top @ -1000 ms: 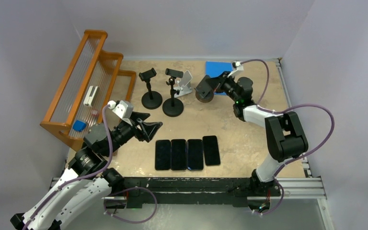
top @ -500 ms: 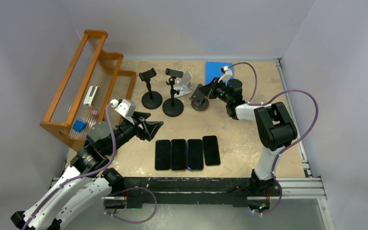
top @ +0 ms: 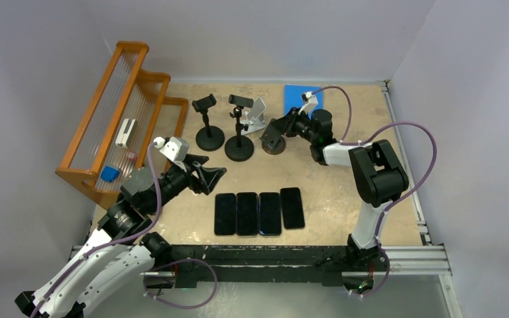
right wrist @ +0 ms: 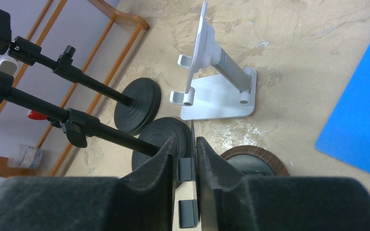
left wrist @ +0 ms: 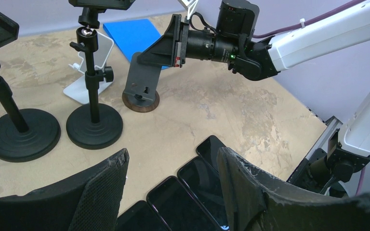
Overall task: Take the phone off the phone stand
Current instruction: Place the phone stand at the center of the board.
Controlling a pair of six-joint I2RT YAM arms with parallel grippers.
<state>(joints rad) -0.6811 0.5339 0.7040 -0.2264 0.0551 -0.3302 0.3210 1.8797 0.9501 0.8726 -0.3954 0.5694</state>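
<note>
The right tool (right wrist: pixel 188 149) is starting to open around the phone (right wrist: pixel 187 192) stand's dark plate, edge-on between its fingers, with the stand's round base just beyond the fingertips. The left tool (left wrist: pixel 172 155) is wide apart above the table (left wrist: pixel 212 106).

wooden rack (top: pixel 106 106) along left side; blue mat (top: pixel 295 93) flat at back.

no readable text, labels, brands, numbers or signs anywhere
</note>
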